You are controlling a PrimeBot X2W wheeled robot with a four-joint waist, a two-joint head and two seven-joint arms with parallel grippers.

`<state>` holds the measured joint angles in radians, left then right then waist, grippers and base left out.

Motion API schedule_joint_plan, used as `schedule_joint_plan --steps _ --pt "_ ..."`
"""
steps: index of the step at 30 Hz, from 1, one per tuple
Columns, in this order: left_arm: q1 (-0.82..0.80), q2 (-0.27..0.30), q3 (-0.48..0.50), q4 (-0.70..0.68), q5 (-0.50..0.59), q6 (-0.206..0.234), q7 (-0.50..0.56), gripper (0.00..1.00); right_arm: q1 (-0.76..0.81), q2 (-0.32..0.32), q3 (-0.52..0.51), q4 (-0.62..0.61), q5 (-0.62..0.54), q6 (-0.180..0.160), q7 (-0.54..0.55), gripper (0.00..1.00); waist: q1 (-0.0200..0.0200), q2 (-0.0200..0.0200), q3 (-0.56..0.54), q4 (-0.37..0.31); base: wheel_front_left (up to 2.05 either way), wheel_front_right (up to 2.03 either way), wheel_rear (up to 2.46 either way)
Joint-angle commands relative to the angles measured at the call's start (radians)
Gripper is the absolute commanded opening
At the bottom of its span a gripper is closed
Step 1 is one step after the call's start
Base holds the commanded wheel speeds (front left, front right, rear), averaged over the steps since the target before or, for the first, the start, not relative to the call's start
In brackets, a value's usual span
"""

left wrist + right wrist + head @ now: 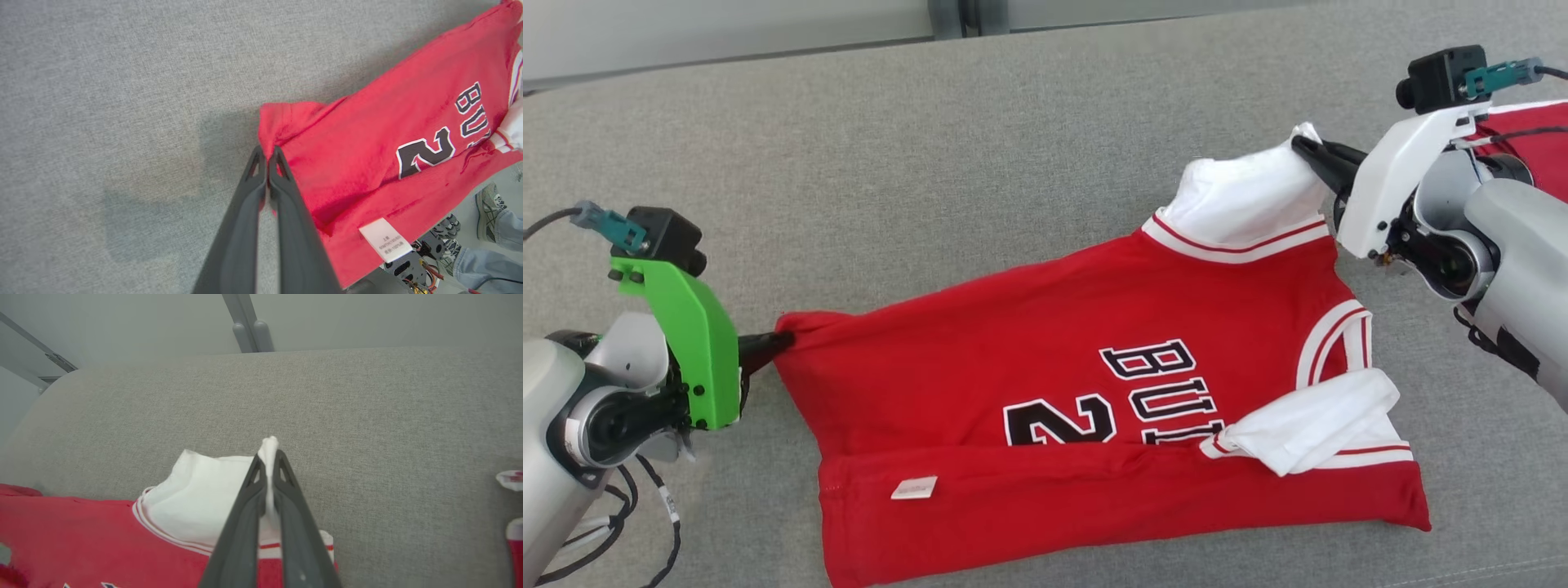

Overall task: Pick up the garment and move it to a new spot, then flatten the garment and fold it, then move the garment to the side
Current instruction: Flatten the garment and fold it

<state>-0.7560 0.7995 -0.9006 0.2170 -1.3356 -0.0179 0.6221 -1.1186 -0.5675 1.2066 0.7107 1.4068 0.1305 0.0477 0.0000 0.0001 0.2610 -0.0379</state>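
At the left of the head view, the left end effector (774, 343) is clenched on the red hem corner of the jersey (1054, 327). In the left wrist view its fingers (286, 196) press together on the bunched cloth. From there the jersey lies spread across the grey fabric surface (931, 163), print up and sleeves to the right. Its near long edge is folded over the front, hiding part of the black number and letters, and a white label (914, 487) shows on that flap. Toward the right end the near sleeve (1315, 420), white, lies crumpled on the front at the flap's edge. Farther right, the right end effector (1303, 149) grasps the far sleeve (1241, 196), also white, with a tuft pinched between its closed fingers. Another red cloth (1535, 155) lies at the right edge.
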Motion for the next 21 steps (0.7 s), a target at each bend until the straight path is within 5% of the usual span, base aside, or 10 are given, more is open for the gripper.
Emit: schedule_joint_plan --steps 1,21 --pt "0.015 0.011 -0.004 -0.001 -0.006 -0.002 0.011 0.0 0.018 -0.022 0.008 -0.011 0.01 0.001 0.015 0.0 0.0 -0.0001 -0.036 -0.01 0.0 0.0 0.0" --pt "0.069 0.061 -0.086 -0.072 -0.031 0.047 0.186 0.0 0.162 -0.166 0.059 -0.204 0.135 0.001 0.311 0.0 0.0 -0.0001 -0.129 -0.053 0.0 0.0 0.0"
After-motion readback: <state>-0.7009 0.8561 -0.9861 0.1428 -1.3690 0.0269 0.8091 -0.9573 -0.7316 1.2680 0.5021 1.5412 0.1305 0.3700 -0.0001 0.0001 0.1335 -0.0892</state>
